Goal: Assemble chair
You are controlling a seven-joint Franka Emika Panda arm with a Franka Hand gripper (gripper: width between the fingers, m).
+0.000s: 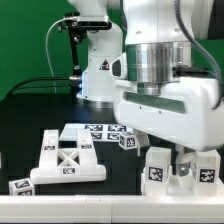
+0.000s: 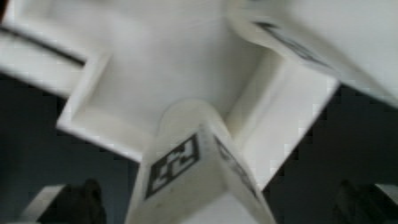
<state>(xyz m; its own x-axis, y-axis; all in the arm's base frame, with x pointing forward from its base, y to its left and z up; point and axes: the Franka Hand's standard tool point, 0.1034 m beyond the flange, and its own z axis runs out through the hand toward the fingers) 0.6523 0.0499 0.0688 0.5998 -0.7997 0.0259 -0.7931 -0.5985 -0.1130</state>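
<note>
The chair is in loose white pieces. A cross-braced panel (image 1: 66,160) lies at the exterior view's left, with a small tagged piece (image 1: 21,185) in front of it. At the exterior view's right stands a blocky white body (image 1: 157,170) with tags on its upright parts. My gripper (image 1: 182,157) hangs right over that body. In the wrist view a tagged leg (image 2: 183,160) of the body rises between my dark fingers (image 2: 71,203). There is a dark gap on each side of the leg, so the gripper (image 2: 217,206) is open and touches nothing.
The marker board (image 1: 103,130) lies flat on the black table behind the panel. The robot's white base (image 1: 100,75) stands at the back before a green wall, with black cables beside it. A pale table edge (image 1: 60,208) runs along the front.
</note>
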